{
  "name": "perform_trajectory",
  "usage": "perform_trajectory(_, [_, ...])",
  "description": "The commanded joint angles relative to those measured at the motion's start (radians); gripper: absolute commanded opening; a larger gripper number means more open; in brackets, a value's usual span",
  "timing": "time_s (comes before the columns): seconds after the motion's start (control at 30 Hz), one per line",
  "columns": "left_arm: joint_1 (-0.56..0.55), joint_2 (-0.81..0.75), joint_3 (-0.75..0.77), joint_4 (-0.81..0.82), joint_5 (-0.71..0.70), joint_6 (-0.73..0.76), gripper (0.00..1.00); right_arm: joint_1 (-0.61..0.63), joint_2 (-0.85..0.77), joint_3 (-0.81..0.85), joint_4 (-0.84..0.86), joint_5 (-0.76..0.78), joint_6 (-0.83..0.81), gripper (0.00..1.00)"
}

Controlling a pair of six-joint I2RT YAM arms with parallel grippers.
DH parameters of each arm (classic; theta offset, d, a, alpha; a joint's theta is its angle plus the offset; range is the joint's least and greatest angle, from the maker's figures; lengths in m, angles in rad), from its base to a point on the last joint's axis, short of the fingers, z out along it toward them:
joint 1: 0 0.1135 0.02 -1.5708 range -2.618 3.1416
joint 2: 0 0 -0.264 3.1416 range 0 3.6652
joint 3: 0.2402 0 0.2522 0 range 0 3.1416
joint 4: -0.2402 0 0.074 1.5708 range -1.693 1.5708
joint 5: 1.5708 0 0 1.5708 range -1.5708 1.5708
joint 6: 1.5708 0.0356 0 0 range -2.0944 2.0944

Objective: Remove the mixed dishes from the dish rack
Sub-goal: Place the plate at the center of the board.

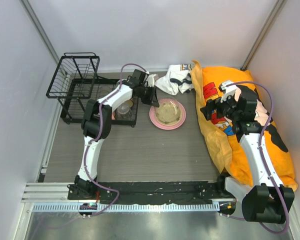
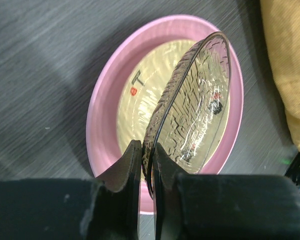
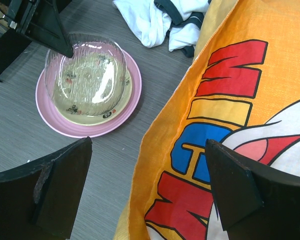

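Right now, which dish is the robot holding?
The clear glass dish, pinched at its rim by the left gripper and tilted. The tan dish and pink plate lie flat, stacked.

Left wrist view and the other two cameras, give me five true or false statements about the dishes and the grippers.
1. The left gripper is shut on the rim of a clear glass dish. True.
2. The pink plate sits in the dish rack. False: it lies on the table, to the right of the rack.
3. A tan dish lies on the pink plate. True.
4. The right gripper holds a mug. False: it is open and empty above the orange cloth.
5. The clear glass dish lies flat on the table. False: it is held tilted on edge over the pink plate.
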Motion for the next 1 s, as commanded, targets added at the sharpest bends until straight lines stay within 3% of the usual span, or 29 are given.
perform_trajectory(0.0, [0.003, -0.013, -0.022, 0.052, 0.004, 0.021, 0.00, -0.006, -0.009, 0.028, 0.022, -0.001, -0.014, 1.00])
perform_trajectory(0.47, [0.002, 0.000, -0.025, 0.049, -0.009, 0.035, 0.24, -0.004, -0.011, 0.028, 0.022, 0.002, -0.016, 1.00])
perform_trajectory(0.7, [0.002, 0.012, -0.012, 0.038, -0.024, 0.047, 0.44, -0.006, -0.011, 0.030, 0.021, 0.002, -0.018, 1.00])
perform_trajectory(0.97, [-0.017, -0.006, -0.004, 0.018, -0.091, 0.095, 0.52, -0.006, -0.004, 0.030, 0.021, -0.002, -0.018, 1.00])
